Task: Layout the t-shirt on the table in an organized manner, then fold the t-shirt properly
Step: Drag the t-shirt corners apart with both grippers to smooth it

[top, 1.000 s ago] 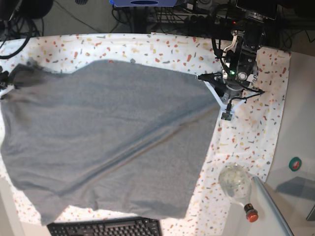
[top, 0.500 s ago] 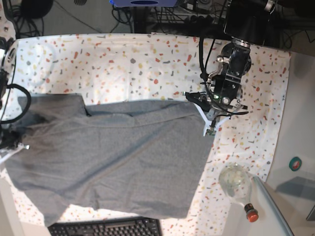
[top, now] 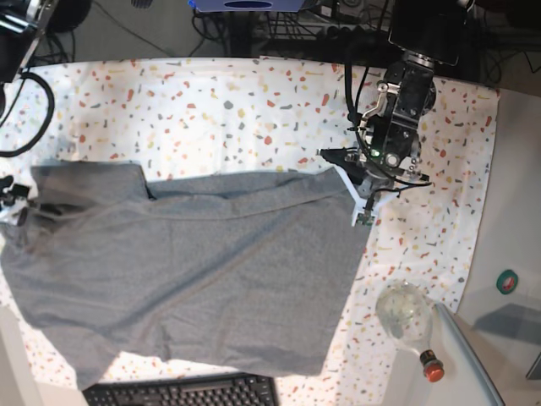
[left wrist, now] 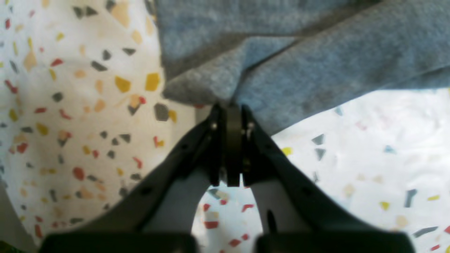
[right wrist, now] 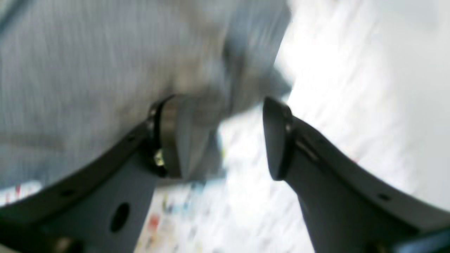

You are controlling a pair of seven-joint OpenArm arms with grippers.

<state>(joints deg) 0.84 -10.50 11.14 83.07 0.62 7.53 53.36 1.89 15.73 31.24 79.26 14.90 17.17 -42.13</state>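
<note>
The heather-grey t-shirt (top: 194, 262) lies spread over the front half of the speckled table (top: 211, 110), with a sleeve folded at its far left. My left gripper (top: 353, 182) is at the shirt's far right corner. The left wrist view shows that gripper (left wrist: 229, 109) shut on a pinched fold of the t-shirt (left wrist: 316, 63), low over the table (left wrist: 70, 105). My right gripper (top: 15, 203) is at the shirt's left edge. In the blurred right wrist view that gripper (right wrist: 219, 105) is open, and the t-shirt (right wrist: 88, 70) drapes against one finger only.
A black keyboard (top: 182, 392) sits at the table's front edge, just below the shirt's hem. A clear bottle with a red cap (top: 407, 317) lies at the front right. Cables and equipment crowd the back edge.
Both arms brought the shirt's far edge toward the front and down onto the table. The right gripper then opened and let go of the shirt's left corner. The left gripper keeps its hold.
</note>
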